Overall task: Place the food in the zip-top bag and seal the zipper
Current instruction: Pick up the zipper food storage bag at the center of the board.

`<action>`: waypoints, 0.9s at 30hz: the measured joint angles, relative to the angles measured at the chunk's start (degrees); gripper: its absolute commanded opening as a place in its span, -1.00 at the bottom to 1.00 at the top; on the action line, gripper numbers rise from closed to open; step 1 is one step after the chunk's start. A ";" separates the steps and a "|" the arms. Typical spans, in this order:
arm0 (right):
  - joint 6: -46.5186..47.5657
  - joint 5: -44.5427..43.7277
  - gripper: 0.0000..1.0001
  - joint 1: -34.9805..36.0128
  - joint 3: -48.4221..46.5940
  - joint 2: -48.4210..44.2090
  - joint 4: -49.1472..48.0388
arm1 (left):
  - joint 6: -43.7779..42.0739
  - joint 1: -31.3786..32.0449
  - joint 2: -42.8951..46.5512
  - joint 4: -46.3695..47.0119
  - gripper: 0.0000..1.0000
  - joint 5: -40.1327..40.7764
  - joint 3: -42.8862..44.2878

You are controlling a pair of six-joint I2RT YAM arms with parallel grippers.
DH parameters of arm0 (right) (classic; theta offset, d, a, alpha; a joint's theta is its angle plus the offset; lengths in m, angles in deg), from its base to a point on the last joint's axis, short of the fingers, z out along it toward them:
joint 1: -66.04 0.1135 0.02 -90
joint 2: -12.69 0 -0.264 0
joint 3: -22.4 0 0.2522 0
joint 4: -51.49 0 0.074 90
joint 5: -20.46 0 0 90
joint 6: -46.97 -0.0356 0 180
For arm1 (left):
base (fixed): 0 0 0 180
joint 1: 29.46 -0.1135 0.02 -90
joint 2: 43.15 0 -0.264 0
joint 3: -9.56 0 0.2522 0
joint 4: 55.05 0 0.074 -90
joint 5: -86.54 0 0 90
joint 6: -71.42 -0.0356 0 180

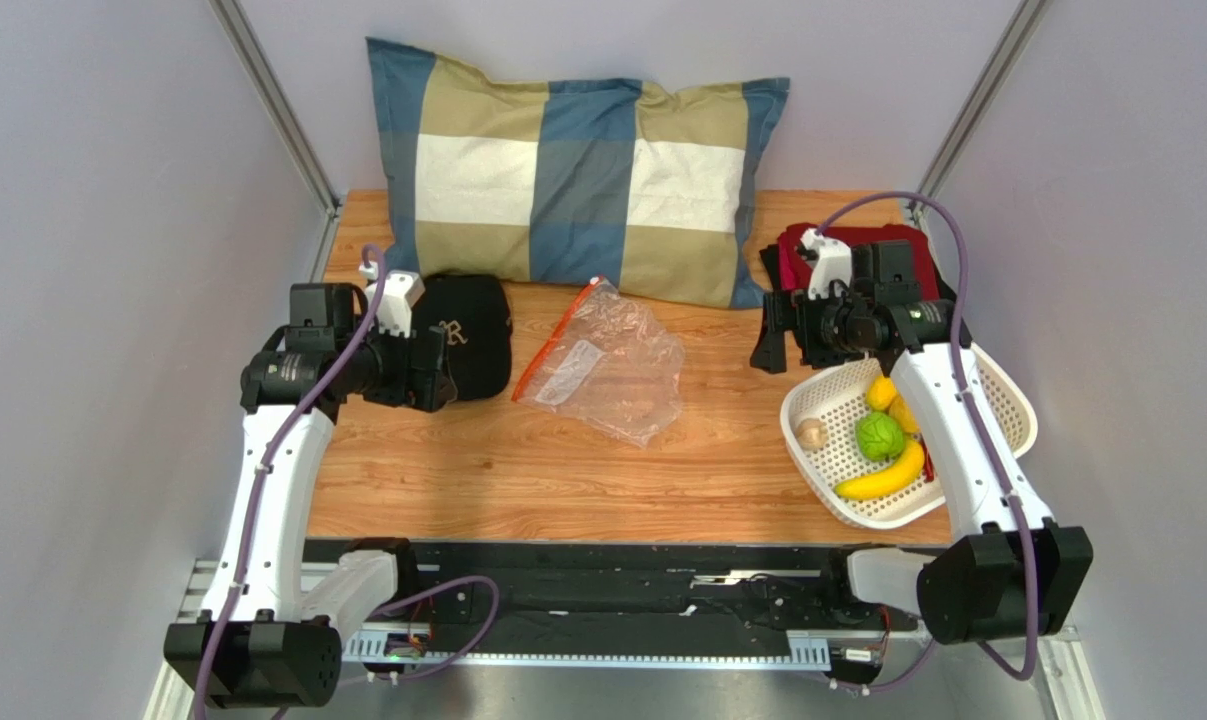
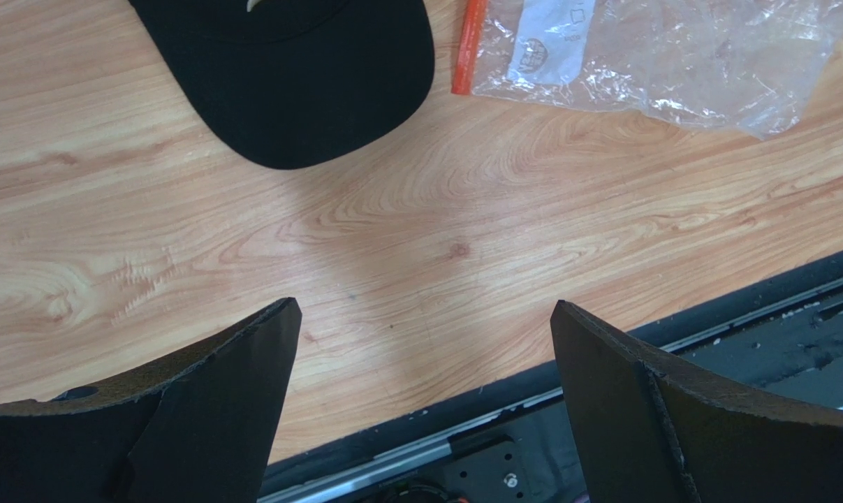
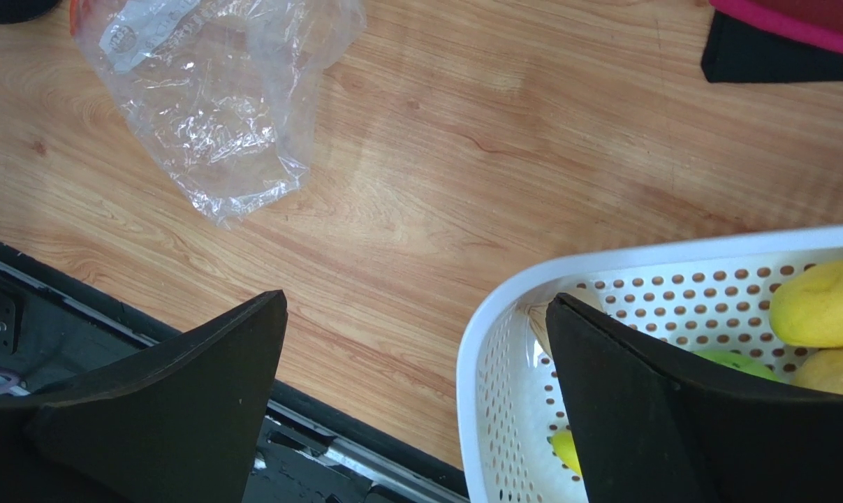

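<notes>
My right hand (image 3: 417, 302), apart and empty by the basket (image 3: 499, 398), should descend squarely over the banana (image 1: 883, 477), avoiding the rim.

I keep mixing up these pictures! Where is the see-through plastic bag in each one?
Top external: the zip-top bag lies in the middle, in front of the pillow.
Left wrist: the bag is at the top right, beside the black cap.
Right wrist: the bag is at the top left, away from the white basket.
Shared landmark: its white label patch, seen in all three.
</notes>
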 measured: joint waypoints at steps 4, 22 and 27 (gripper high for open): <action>0.59 -0.74 1.00 2.54 -2.60 3.41 0.02 | 0.61 0.00 -0.57 0.35 0.98 2.16 0.02; 2.84 -10.19 1.00 21.57 -29.55 33.05 -0.48 | 9.35 -0.02 2.21 5.86 0.98 8.35 -1.95; 3.02 -10.40 1.00 23.61 -38.16 43.06 -0.68 | 9.22 0.00 0.68 5.95 0.98 7.08 -1.95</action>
